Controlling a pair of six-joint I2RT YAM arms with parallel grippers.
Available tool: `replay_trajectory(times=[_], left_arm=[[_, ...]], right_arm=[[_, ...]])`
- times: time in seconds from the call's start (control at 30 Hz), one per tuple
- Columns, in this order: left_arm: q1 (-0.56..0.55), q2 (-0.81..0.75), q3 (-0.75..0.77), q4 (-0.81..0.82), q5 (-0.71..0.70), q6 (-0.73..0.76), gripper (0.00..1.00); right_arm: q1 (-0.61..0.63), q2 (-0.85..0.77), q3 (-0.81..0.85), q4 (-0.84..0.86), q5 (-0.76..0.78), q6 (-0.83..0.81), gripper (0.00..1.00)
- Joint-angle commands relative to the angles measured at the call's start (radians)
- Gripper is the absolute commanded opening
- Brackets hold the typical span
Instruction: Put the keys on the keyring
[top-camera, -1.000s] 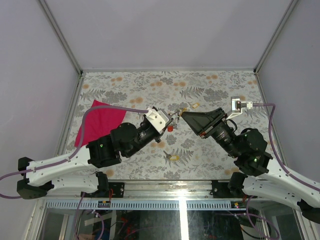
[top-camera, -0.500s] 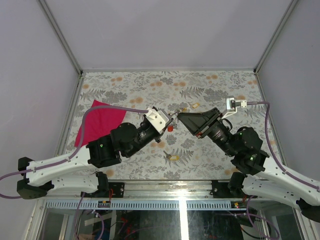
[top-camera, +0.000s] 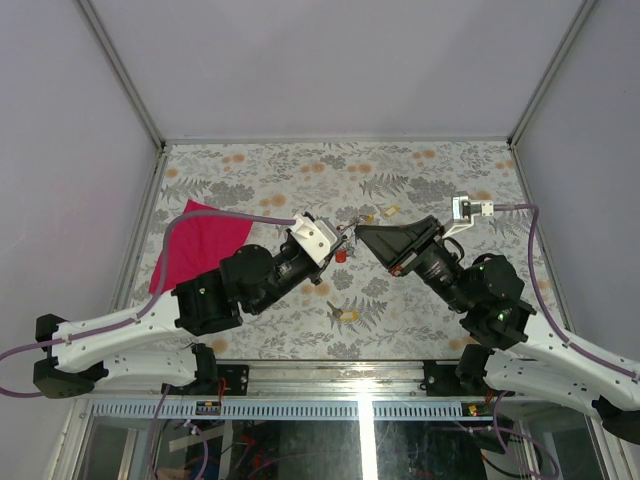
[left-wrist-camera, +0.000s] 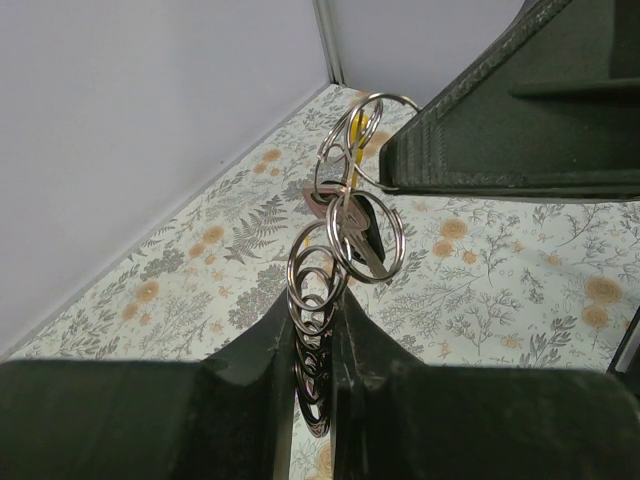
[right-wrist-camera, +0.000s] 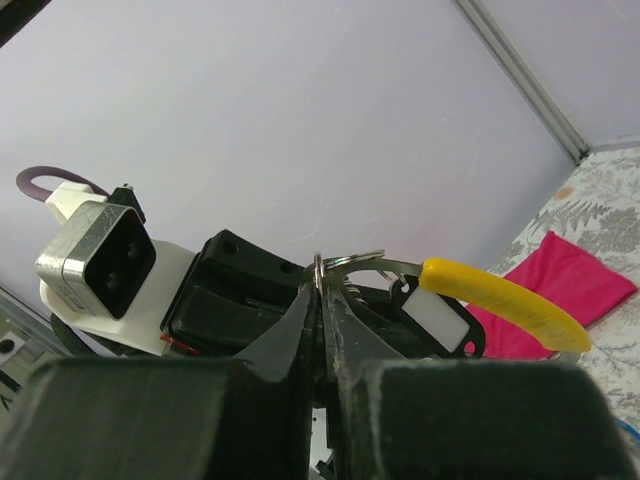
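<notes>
While left gripper (left-wrist-camera: 315, 305) and right gripper (right-wrist-camera: 322, 290) pinch one keyring (left-wrist-camera: 310, 330), one yellow key (right-wrist-camera: 505, 305) beside

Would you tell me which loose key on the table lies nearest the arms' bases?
The yellow-capped key, lying alone toward the near edge; the other loose keys lie farther back.

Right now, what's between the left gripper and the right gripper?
The keyring, with keys hanging on it, stretches from the left gripper to the right gripper; the left wrist view shows it.
</notes>
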Motion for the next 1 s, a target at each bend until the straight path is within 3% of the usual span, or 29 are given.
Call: replay_trajectory(times=[0.0,0.33,0.57,0.7,0.97], left_arm=[[-0.004,-0.010,0.035,0.093,-0.011,0.001,0.00],[-0.003,-0.009,0.035,0.035,0.049,-0.060,0.00],[-0.003,-0.022,0.021,0.034,0.151,-0.093,0.16],[-0.003,-0.031,0.022,0.039,0.235,-0.090,0.25],[-0.004,-0.068,0.008,0.061,0.384,-0.098,0.33]], right_arm=[[0.003,-0.020,-0.021,0.122,0.008,-0.074,0.04],[0.003,-0.040,0.003,0.083,-0.106,-0.496,0.00],[0.003,-0.018,0.123,-0.145,-0.187,-0.778,0.00],[0.003,-0.028,0.134,-0.192,-0.214,-0.913,0.00],[0.003,-0.084,0.142,-0.265,-0.264,-1.101,0.00]])
